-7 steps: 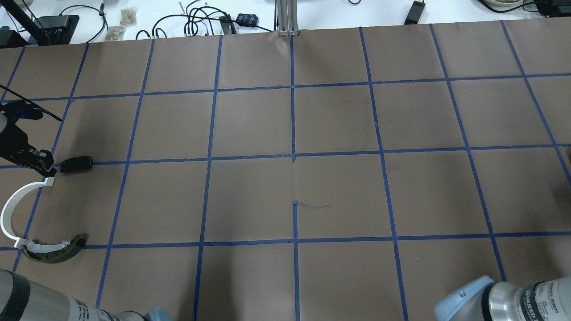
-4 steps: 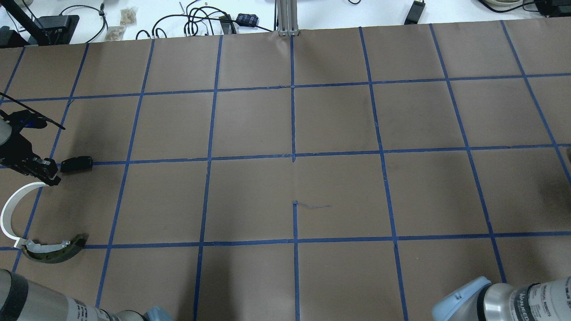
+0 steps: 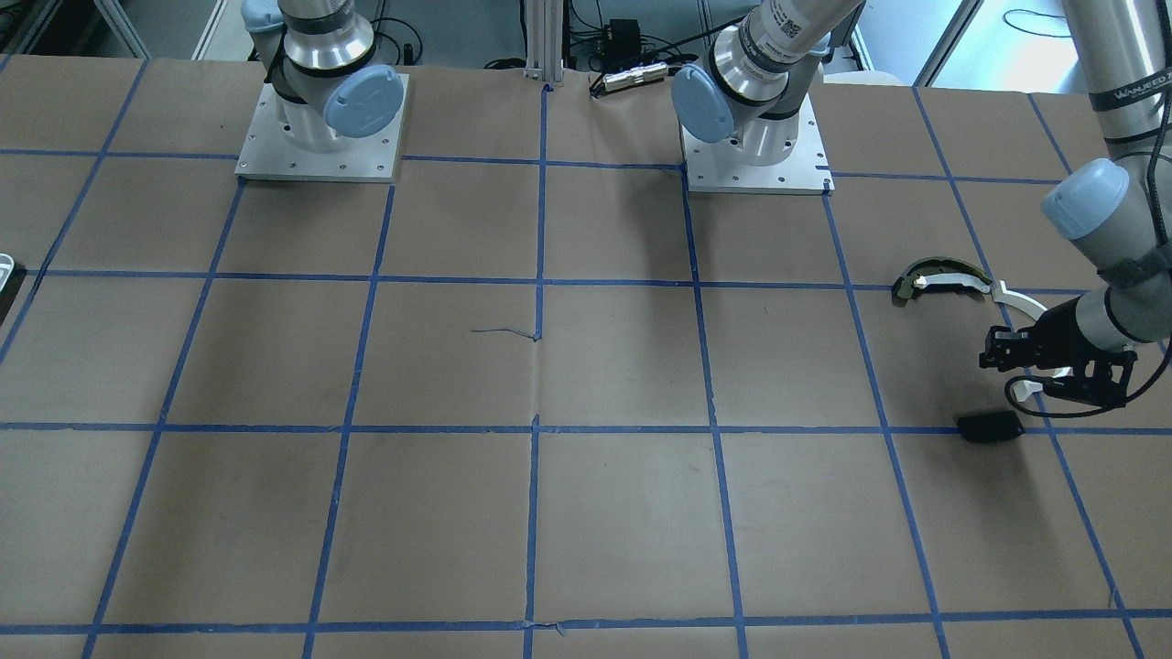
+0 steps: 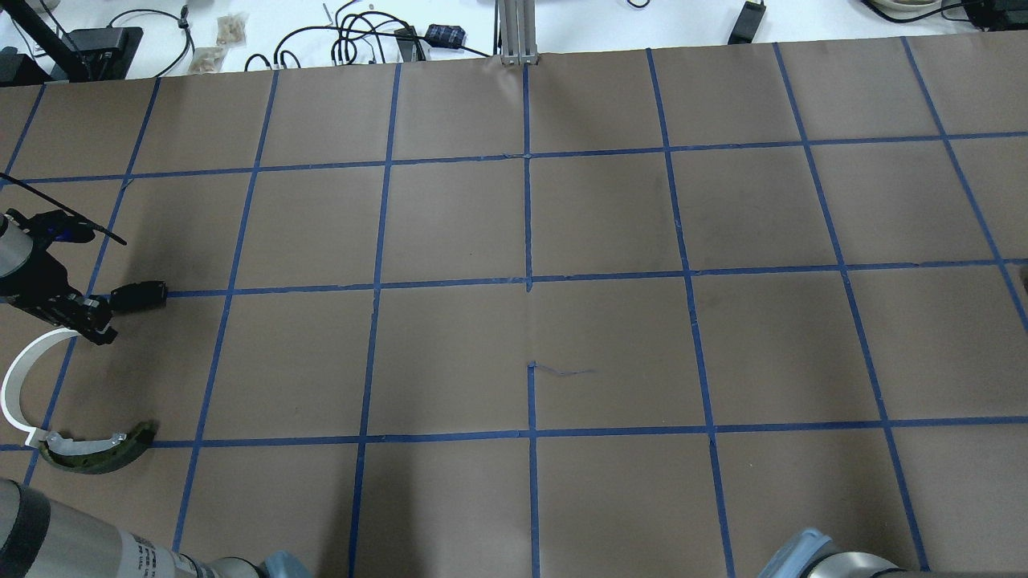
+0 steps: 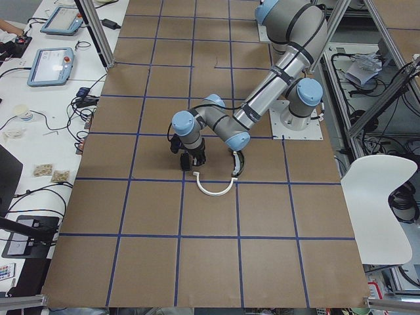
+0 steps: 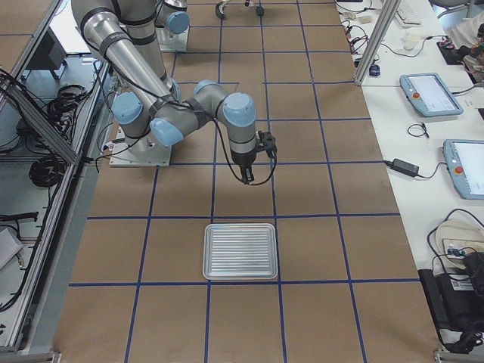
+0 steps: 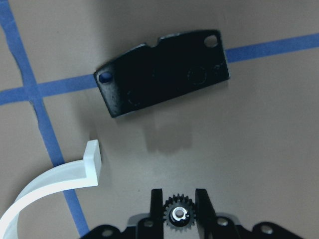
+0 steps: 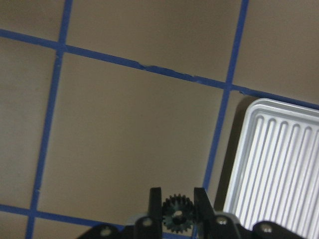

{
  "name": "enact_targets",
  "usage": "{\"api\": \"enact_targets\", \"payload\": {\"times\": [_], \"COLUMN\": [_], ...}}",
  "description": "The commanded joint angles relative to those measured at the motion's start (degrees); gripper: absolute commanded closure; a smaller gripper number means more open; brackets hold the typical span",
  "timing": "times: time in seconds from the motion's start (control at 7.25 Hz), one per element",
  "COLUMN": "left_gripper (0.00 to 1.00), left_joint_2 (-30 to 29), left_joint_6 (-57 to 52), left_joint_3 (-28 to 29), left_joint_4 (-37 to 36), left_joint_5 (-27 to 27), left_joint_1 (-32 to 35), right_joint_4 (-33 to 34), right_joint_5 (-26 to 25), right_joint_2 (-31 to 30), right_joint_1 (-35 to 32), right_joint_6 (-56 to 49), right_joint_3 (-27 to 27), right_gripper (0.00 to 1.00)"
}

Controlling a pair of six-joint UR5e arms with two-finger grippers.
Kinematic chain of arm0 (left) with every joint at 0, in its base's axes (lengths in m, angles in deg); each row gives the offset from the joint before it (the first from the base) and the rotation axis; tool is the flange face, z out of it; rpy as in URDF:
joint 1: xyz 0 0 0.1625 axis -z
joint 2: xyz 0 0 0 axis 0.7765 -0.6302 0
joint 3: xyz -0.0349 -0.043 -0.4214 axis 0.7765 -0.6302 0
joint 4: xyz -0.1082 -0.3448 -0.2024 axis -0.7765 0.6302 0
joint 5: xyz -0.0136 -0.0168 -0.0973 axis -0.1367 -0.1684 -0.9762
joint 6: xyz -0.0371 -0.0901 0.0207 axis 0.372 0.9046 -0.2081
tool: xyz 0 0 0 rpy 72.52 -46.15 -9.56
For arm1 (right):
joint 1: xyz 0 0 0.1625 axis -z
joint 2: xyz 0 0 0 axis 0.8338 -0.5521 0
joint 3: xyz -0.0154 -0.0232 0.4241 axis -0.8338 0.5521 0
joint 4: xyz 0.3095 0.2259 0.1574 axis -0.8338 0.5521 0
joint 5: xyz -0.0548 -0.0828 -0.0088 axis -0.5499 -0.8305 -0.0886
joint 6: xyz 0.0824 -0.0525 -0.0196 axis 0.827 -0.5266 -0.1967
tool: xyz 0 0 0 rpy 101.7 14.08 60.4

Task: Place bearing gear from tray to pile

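My left gripper is shut on a small black toothed bearing gear. It hovers over the pile, just near of the flat black plate and beside the end of the white half-ring. In the overhead view the left gripper sits between the black plate and the white half-ring, with the olive curved piece nearer. My right gripper is shut on another small black gear, left of the ribbed metal tray.
The tray lies on the brown paper near the right arm and shows nothing in it. Blue tape lines grid the table. Cables and boxes lie past the far edge.
My left gripper has shifted slightly right and nearer in the overhead view, over the end of the white half-ring. The right arm's elbow has drawn back toward the bottom edge.
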Motion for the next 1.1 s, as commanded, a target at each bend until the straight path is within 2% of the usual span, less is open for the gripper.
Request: {"api": "enact_targets", "payload": {"times": [0.0,0.14,0.28,0.41,0.55,0.69,0.97], "left_gripper": [0.65,0.27,0.01,0.00,0.00,0.00,0.00], "left_joint_2": [0.04,0.04,0.13,0.56,1.35,1.79,3.11], "left_joint_6": [0.30,0.65,1.09,1.27,5.45,8.10,13.63], "left_joint_3": [-0.01,-0.09,-0.18,-0.44,0.34,0.87,2.36], "left_joint_4": [0.09,0.18,1.22,2.19,2.63,3.16,3.34], "left_joint_5": [1.27,1.27,1.36,1.36,1.62,1.62,1.71], "left_joint_1": [0.06,0.06,0.06,0.15,1.02,2.24,8.99], "right_joint_4": [-3.11,-3.12,-2.94,-1.64,3.08,9.04,22.04], "right_joint_5": [-0.12,0.14,0.40,2.84,4.52,4.45,3.92], "right_joint_2": [-2.88,-2.54,-2.19,-0.97,1.39,5.16,14.12], "right_joint_1": [-15.59,-22.01,-27.65,-33.01,-38.11,-43.47,-54.63], "right_joint_6": [18.62,27.59,38.38,49.45,59.14,67.06,76.84], "right_joint_3": [-0.09,-0.18,-1.23,-2.37,-2.55,-2.47,-1.77], "right_gripper": [0.76,0.76,0.76,0.76,0.76,0.73,0.71]}}
